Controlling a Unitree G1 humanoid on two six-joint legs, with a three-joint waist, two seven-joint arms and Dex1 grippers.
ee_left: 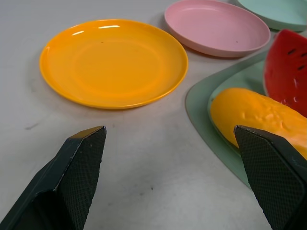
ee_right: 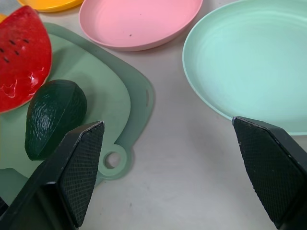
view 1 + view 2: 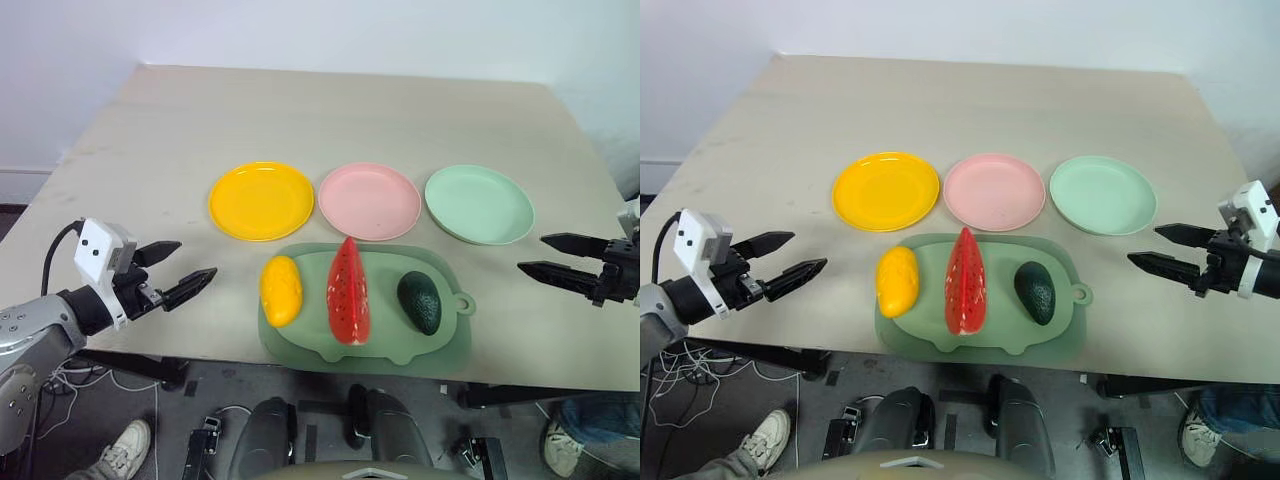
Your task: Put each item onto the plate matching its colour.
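A: Where do the three foods lie relative to the grippers?

B: All three sit on the green board at the near edge of the table, between the two arms. The mango is at the board's left end, nearest the left gripper, which hovers off to its left, apart from it. The watermelon wedge stands on edge in the middle. The avocado lies at the right end, well apart from the right gripper.

A: Finger state?

B: Both pairs spread wide, holding nothing. In the left wrist view the mango lies just beyond one fingertip, not touching. In the right wrist view the avocado lies just beyond one fingertip, also clear of it.

A: Plates?

B: Three in a row behind the board: yellow plate on the left, pink plate in the middle, green plate on the right. The pink and green rims nearly touch; each plate carries nothing. The board's far edge sits just beside the pink plate.

A: Surface and room?

B: Pale beige tabletop, faintly scuffed, against a white wall. Cables and a person's shoe show on the dark floor below the near edge.

A: Free space?

B: Bare table to the left of the yellow plate, to the right of the green plate, and across the whole far half. The board's near side lies close to the table edge.
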